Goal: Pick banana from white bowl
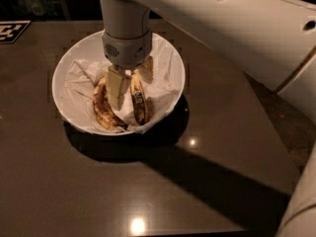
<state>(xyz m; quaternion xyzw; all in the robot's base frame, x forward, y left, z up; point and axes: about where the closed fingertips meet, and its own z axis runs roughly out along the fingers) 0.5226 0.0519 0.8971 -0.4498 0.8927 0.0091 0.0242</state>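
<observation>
The white bowl, lined with crumpled white paper, stands on the dark table. Two bananas lie in it. The banana with the small blue sticker is slim and nearly straight and lies right of centre. A shorter, curved, brown-blotched banana lies to its left. My gripper reaches down into the bowl from above. One cream finger stands between the two bananas, the other finger is on the right of the sticker banana's far end. The fingers are apart, straddling that banana, which still rests on the paper.
My large white arm crosses the upper right of the view and casts a shadow over the table in front of the bowl. A black-and-white marker tag lies at the table's far left. The table's right edge runs near a speckled floor.
</observation>
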